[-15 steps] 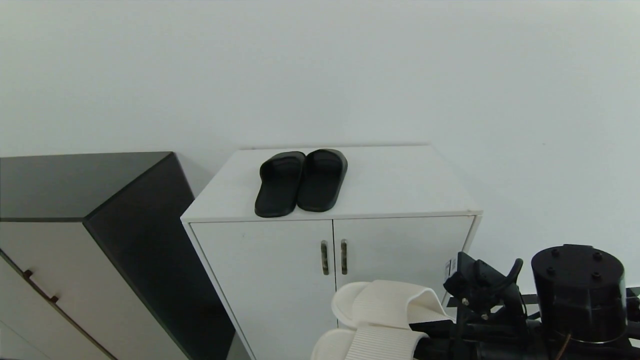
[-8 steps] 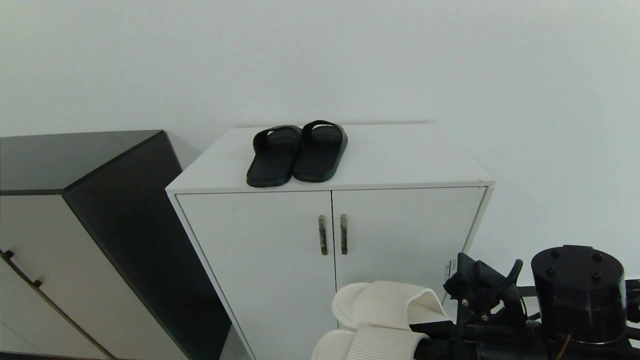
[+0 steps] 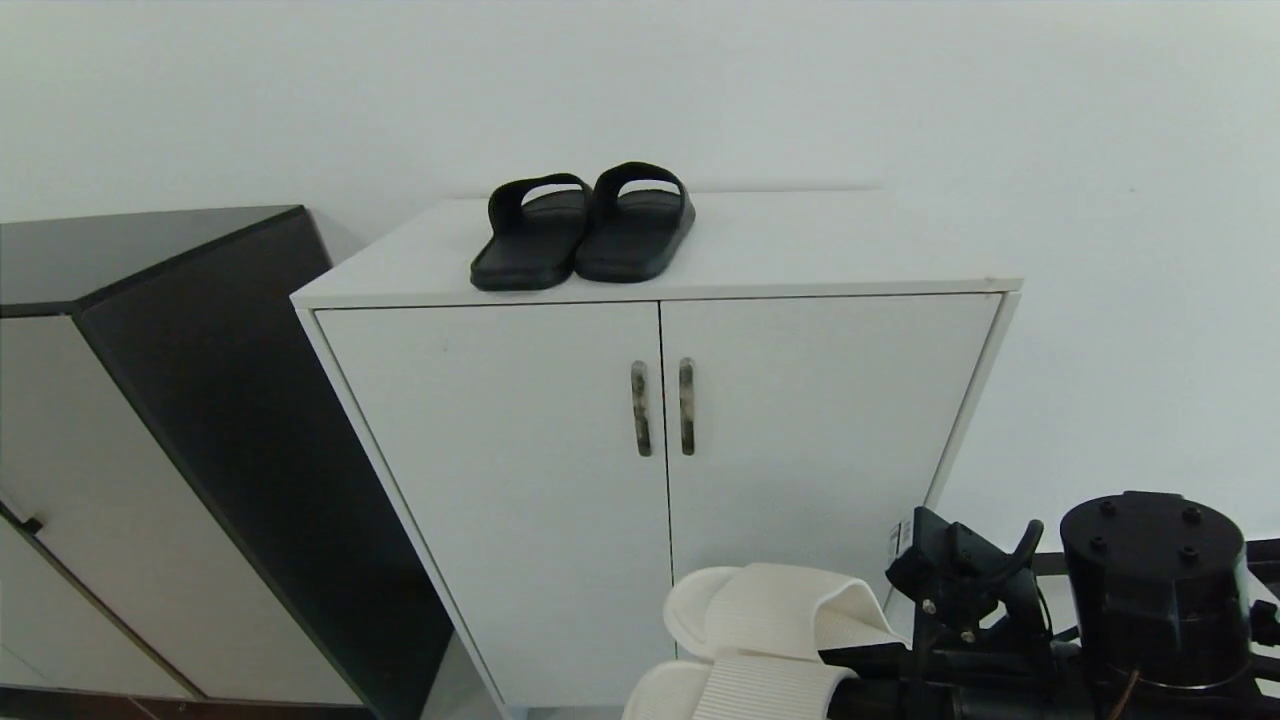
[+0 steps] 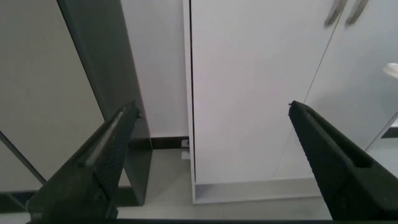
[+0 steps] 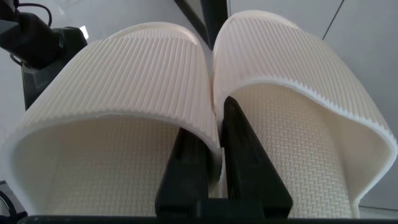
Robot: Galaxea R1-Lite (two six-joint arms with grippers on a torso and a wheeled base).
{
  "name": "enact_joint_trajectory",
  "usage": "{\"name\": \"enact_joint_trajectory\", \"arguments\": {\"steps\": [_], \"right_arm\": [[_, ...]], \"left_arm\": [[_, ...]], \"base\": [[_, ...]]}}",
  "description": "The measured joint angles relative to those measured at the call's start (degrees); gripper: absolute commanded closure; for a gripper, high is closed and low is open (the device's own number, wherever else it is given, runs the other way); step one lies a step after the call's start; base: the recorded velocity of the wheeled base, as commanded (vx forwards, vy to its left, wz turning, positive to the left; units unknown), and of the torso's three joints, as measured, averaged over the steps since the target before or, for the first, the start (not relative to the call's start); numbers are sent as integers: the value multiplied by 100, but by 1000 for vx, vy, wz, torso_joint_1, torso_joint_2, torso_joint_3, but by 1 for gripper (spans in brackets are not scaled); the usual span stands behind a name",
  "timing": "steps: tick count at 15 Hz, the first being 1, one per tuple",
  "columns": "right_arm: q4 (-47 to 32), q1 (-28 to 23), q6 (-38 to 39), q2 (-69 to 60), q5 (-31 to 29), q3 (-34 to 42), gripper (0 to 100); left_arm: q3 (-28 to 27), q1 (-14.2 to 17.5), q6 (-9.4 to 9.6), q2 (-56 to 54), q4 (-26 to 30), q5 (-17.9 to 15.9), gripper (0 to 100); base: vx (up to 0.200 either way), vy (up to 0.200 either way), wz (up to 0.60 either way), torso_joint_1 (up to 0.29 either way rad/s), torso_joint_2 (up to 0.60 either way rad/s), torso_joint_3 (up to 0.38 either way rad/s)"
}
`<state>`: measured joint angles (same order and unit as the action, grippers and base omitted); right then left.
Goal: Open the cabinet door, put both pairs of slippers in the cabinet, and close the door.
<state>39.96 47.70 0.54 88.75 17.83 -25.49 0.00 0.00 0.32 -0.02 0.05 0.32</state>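
A white two-door cabinet [image 3: 800, 400] stands against the wall, both doors closed, with twin handles [image 3: 662, 407] at the middle seam. A pair of black slippers [image 3: 585, 228] rests on its top, left of centre. A pair of white ribbed slippers [image 3: 770, 630] hangs low in front of the right door. My right gripper [image 5: 214, 134] is shut on their two inner strap edges [image 5: 211, 93], pinched together. My left gripper [image 4: 212, 107] is open with nothing between its fingers, low before the cabinet's left door [image 4: 249, 93] near the floor.
A dark-sided cabinet [image 3: 200, 400] with a pale drawer front stands close on the left of the white one, a narrow gap between them. A bare white wall lies behind. Pale floor [image 4: 168, 180] shows under the left gripper.
The head camera has dropped, so the cabinet and black slippers sit higher in the picture and more of the doors shows. The right arm holds the white slippers in the same place.
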Motion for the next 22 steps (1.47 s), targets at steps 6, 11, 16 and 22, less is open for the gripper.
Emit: {"name": "enact_joint_trajectory", "arguments": {"steps": [6, 11, 16, 22], "right_arm": [[79, 6, -10, 4, 0, 28, 100], [143, 67, -10, 30, -11, 77, 100], [152, 65, -10, 69, -11, 80, 100], [156, 65, -2, 161, -10, 107, 100]], "left_arm": [[-241, 0, -327, 204, -67, 138, 0], [-1548, -79, -811, 1697, -324, -1096, 0], [-2111, -390, -399, 4372, -2063, -2309, 0], [-3941, -2505, -245, 6758, -2739, -1837, 0]], "base": [[0, 0, 0, -84, 451, 360], [0, 0, 0, -16, 277, 267], [0, 0, 0, 0, 11, 8], [0, 0, 0, 0, 0, 0]]}}
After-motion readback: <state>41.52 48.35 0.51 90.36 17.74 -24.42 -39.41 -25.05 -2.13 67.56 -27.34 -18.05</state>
